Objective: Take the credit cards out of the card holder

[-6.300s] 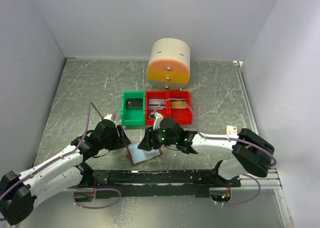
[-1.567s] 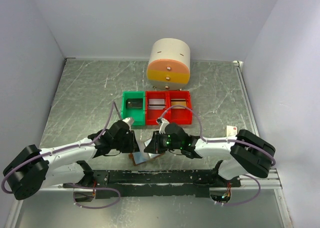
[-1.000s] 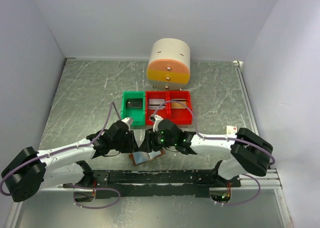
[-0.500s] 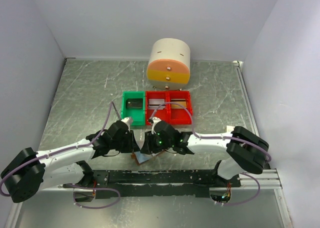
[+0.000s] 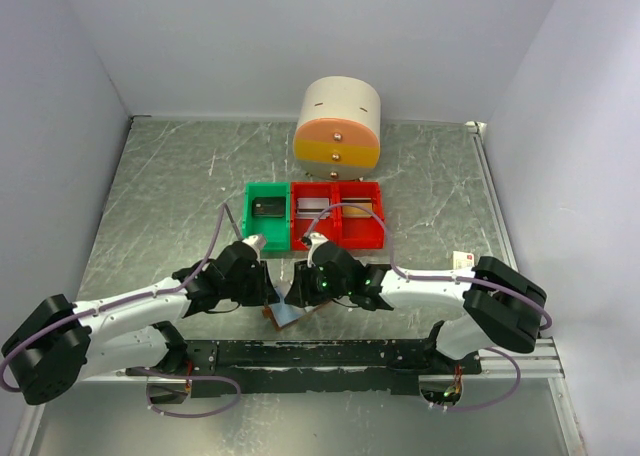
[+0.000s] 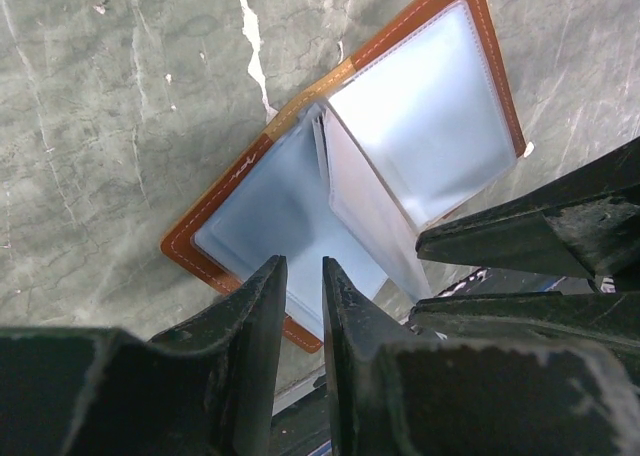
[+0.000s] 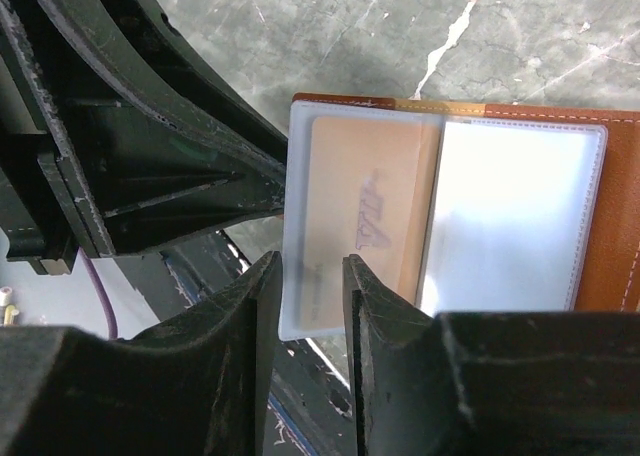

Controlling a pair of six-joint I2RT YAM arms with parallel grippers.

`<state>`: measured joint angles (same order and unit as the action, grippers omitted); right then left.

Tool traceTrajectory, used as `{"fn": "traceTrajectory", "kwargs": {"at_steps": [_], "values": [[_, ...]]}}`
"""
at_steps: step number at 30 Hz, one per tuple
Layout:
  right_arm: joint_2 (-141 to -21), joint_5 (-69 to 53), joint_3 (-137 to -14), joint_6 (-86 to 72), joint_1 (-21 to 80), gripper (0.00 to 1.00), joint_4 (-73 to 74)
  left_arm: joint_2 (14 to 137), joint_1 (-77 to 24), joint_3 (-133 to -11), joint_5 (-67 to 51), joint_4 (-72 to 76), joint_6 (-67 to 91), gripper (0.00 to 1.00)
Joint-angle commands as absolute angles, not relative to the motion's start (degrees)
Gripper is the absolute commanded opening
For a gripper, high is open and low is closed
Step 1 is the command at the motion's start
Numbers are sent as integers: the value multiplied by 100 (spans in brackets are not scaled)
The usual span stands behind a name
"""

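Observation:
The brown card holder (image 5: 283,314) lies open near the table's front edge, between my two grippers. In the left wrist view its pale blue-grey panels (image 6: 430,126) face up and a clear middle sleeve stands raised. That sleeve holds a tan credit card (image 7: 375,206). My right gripper (image 7: 312,266) is closed down to a narrow gap, with the sleeve's free corner between its fingers. My left gripper (image 6: 303,271) is nearly closed with nothing between its fingers, and sits over the holder's left panel. In the top view the left gripper (image 5: 262,294) and right gripper (image 5: 300,294) almost touch.
A green bin (image 5: 266,216) and two red bins (image 5: 338,216) with items inside stand just behind the grippers. A round cream and orange drawer unit (image 5: 338,124) is at the back. A cream tag with a red mark (image 5: 462,260) lies right. A black rail (image 5: 320,354) runs along the front.
My left gripper has come in from the left to the holder. My right gripper has stayed over it. The holder now shows smaller and tilted between them. Little has moved in the last half second.

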<state>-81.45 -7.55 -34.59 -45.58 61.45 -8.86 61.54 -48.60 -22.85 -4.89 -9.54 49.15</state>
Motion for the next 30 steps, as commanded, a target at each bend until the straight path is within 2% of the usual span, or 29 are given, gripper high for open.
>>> {"fn": "traceTrajectory", "kwargs": {"at_steps": [1,11,26,30], "values": [[-8020,-578,-3390,-4501,6109,31,-797,6108,-4904,-2366,-394,-938,4963,33],[-8054,-540,-3361,-4502,6067,30,-816,5166,-4897,-2019,-231,-616,5691,48],[-7999,-525,-3296,-4478,6051,30,-782,5081,-4901,-1393,-537,884,6611,63],[-7943,-499,-3261,-4474,6043,30,-782,5223,-4898,-1313,-630,1160,6760,64]]}}
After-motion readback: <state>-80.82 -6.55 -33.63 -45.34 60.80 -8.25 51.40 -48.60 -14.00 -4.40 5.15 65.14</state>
